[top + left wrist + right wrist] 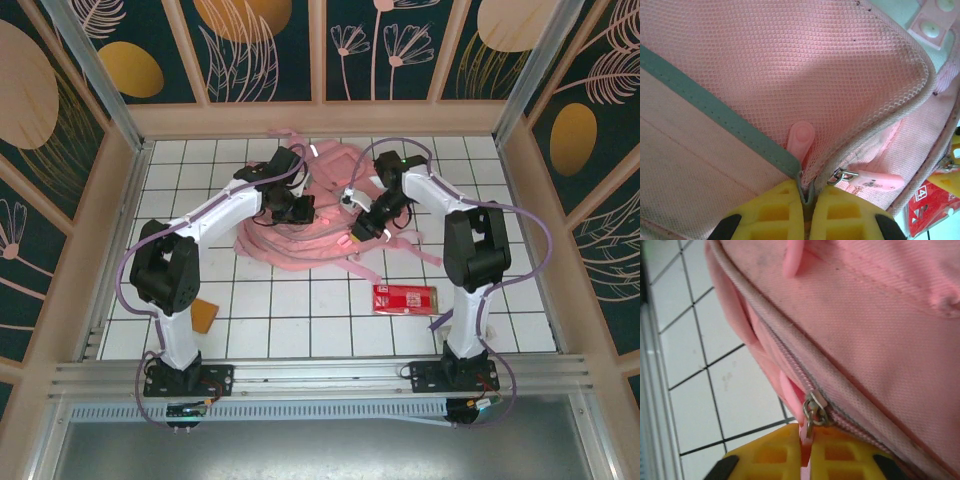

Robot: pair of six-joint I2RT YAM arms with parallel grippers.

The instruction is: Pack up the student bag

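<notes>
The student bag (325,185), a soft pink backpack, lies crumpled at the back middle of the tiled table. My left gripper (303,210) is at its left side. In the left wrist view this gripper (807,197) is shut on the bag's grey-green trimmed mesh pocket edge (720,112), with a pink zipper pull (875,179) lying just to the right. My right gripper (360,230) is at the bag's front right. In the right wrist view it (807,445) is shut on a pink zipper pull below the metal slider (815,409).
A red packet (405,298) lies on the tiles in front of the right arm; its corner (925,207) also appears by the bag. An orange-brown flat item (205,316) rests by the left arm. Loose pink straps (300,258) trail forward. Wooden walls enclose the table.
</notes>
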